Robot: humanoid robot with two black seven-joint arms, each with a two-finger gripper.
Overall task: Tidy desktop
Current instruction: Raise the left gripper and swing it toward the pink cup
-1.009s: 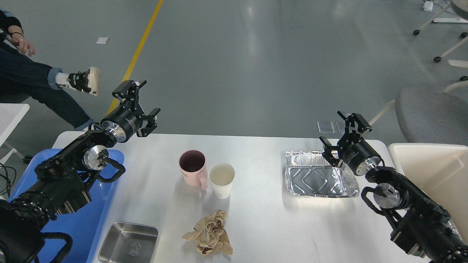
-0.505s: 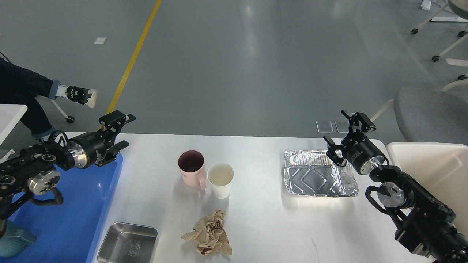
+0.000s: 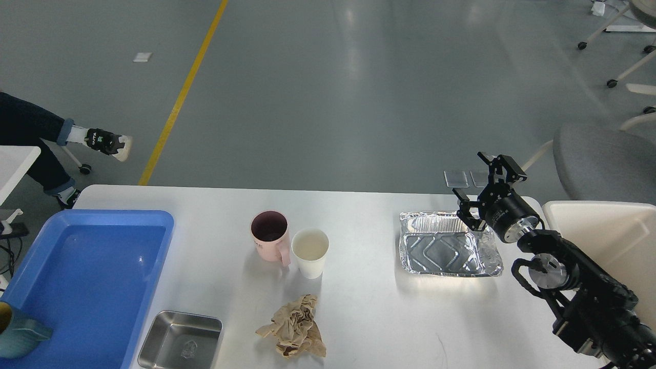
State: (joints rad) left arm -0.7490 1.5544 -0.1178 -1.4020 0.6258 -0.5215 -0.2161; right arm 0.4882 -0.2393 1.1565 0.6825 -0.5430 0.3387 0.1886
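The white desktop (image 3: 369, 307) fills the lower view. On it stand a pink mug (image 3: 270, 236) and a white paper cup (image 3: 310, 251) side by side at the middle. A crumpled brown paper (image 3: 294, 328) lies in front of them. A foil tray (image 3: 447, 251) lies at the right and a small steel tray (image 3: 180, 341) at the front left. My right gripper (image 3: 482, 184) is open and empty above the foil tray's far right corner. My left gripper is out of view.
A blue plastic tray (image 3: 97, 277) sits at the left with a teal cup (image 3: 15, 330) at its front corner. A beige bin (image 3: 605, 241) stands at the table's right end. A grey chair (image 3: 605, 159) and a seated person's legs (image 3: 31, 138) are beyond the table.
My left arm has drawn back to the left and left the view, uncovering the blue tray and the teal cup. My right gripper has barely shifted.
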